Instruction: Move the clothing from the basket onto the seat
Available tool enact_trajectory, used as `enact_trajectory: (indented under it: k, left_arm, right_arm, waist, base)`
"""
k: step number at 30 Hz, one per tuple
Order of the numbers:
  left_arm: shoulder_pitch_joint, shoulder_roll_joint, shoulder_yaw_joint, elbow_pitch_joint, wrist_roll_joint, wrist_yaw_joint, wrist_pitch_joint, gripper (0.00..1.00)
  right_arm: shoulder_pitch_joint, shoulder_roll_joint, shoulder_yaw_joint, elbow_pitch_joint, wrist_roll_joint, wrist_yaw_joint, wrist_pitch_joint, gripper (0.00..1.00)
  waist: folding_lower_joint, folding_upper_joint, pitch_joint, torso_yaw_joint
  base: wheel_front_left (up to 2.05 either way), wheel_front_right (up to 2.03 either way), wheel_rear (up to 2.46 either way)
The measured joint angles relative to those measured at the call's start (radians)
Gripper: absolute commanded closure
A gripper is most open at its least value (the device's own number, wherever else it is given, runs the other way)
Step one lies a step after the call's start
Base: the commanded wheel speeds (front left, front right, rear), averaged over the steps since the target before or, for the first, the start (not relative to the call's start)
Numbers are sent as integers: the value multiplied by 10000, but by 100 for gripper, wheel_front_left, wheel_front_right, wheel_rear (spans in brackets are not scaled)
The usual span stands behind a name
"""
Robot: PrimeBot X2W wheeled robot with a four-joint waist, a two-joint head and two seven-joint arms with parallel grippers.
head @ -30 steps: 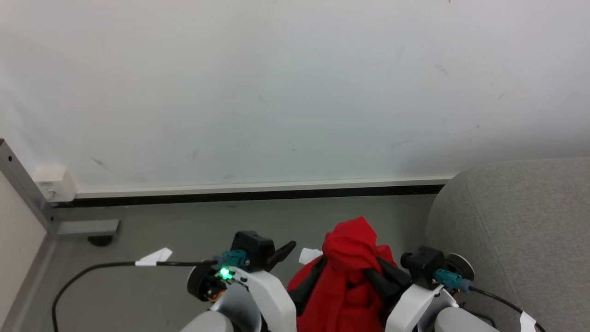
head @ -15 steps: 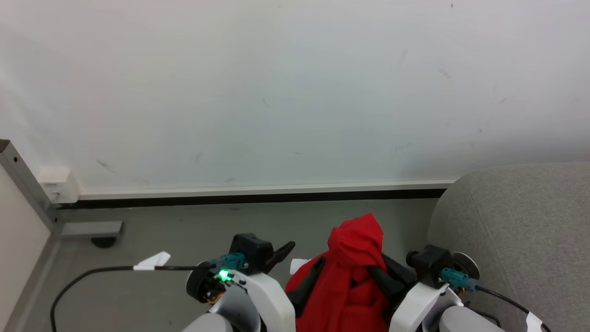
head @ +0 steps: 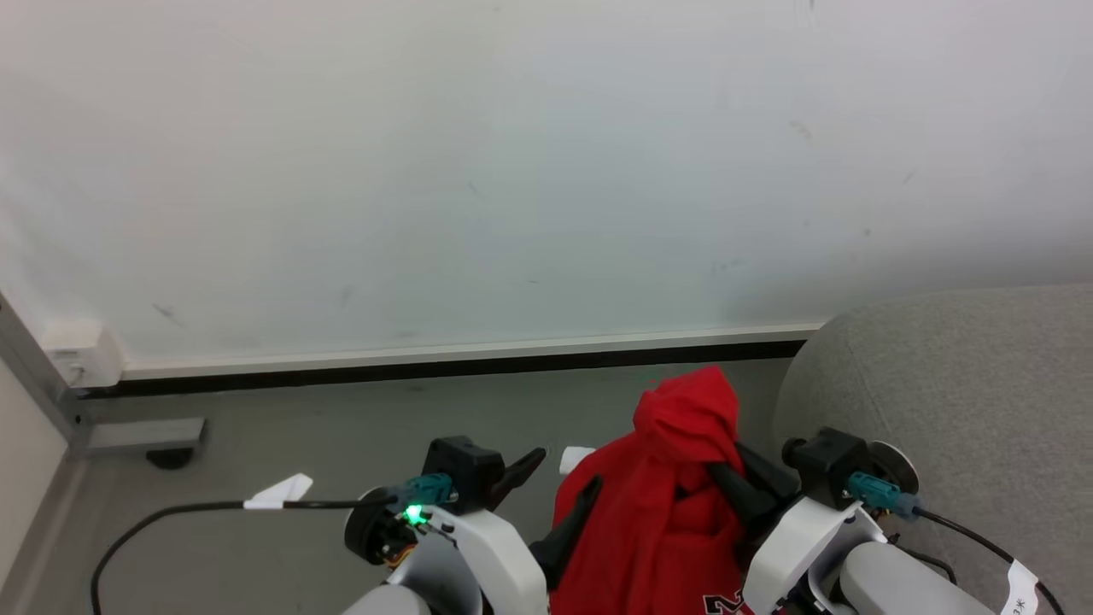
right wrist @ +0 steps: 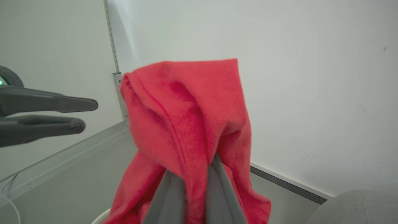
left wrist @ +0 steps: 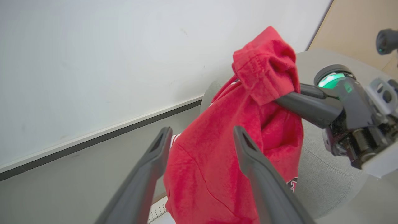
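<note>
The clothing (head: 675, 512), a red jersey, was found held up in the air, bunched at its top and hanging loose below. It was just beside the rounded end of the seat (head: 939, 384) and was not resting on it. The bunched top was found clamped between the fingers of the right hand (head: 710, 470), which were closed on the fabric. The left hand (head: 559, 483) was noted just to the left of the garment, its fingers spread wide and gripping nothing. Whether its nearer finger touched the cloth could not be told. A small perforated part of the basket (left wrist: 157, 212) was seen below the hanging hem in the left wrist view. A grey floor (head: 341, 427) and a white wall (head: 512, 171) were recorded behind.
</note>
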Motion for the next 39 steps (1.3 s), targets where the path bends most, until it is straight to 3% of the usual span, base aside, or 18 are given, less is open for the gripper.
enact_trajectory:
  k: [9, 30, 39]
  left_arm:
    - [17, -40, -6, -29, -17, 31, -213, 0]
    - [-147, -504, -278, 8, -77, -59, -642, 0]
    - [-241, -523, -387, -35, -77, -61, -640, 0]
  right_arm:
    - [-335, -489, -198, -230, -159, 0, -6, 100]
    - [-962, -2966, -1551, -1565, -341, -2, -27, 100]
    - [-677, -3080, -2146, -1885, -416, 0, -27, 100]
  waist:
    - [0, 0, 112, -870]
    - [0, 0, 502, -3301]
    - [0, 0, 721, -3534]
  base:
    - [0, 0, 0]
    - [0, 0, 0]
    - [0, 0, 0]
